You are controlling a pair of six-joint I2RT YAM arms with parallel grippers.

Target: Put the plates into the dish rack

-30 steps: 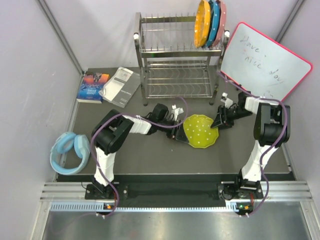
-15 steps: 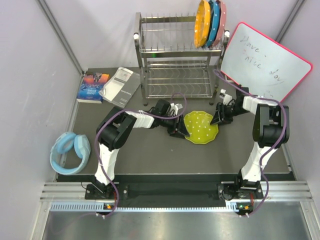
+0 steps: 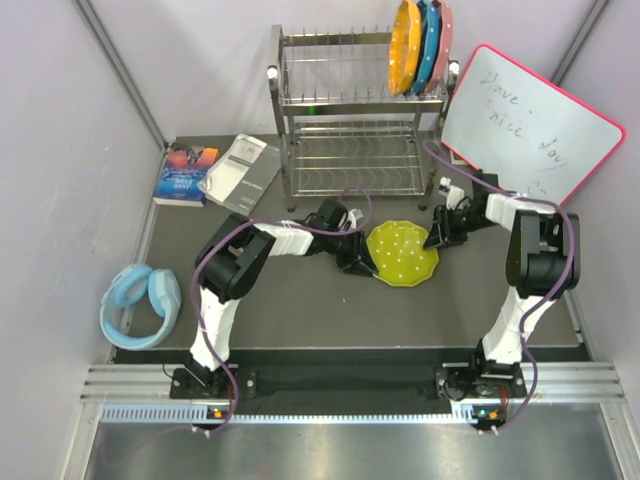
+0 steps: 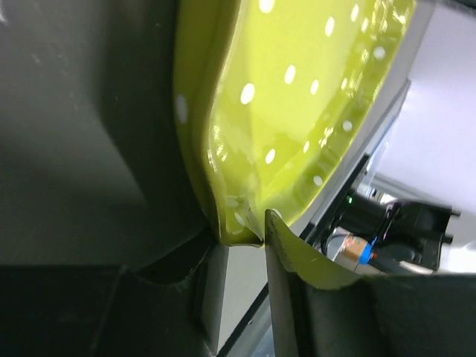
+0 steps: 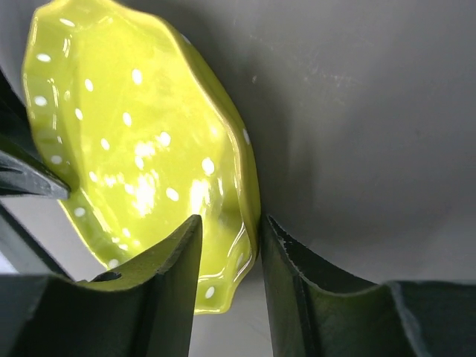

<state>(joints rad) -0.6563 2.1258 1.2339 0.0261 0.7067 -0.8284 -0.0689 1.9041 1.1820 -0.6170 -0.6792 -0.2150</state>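
Note:
The yellow-green plate (image 3: 402, 252) with white dots is propped at a tilt on the dark mat between my two grippers. My left gripper (image 3: 358, 255) is at its left edge. In the left wrist view the scalloped rim of the plate (image 4: 297, 111) fills the gap of the left gripper (image 4: 242, 230), pinched between the two fingers. My right gripper (image 3: 437, 238) straddles the opposite rim. There the plate (image 5: 134, 149) rests against one finger of the right gripper (image 5: 229, 223), with a gap to the other. The orange (image 3: 403, 47), blue (image 3: 428, 45) and pink (image 3: 443, 40) plates stand upright at the right end of the dish rack (image 3: 345, 100).
A pink-framed whiteboard (image 3: 530, 125) leans at the back right, close to my right arm. A book (image 3: 185, 172) and a grey booklet (image 3: 240, 172) lie left of the rack. A pale light-blue object (image 3: 140, 305) sits at the mat's left edge.
Both grippers have closed in on the yellow-green plate. The plate has shifted slightly up and toward the rack. The left jaws have narrowed onto its rim.

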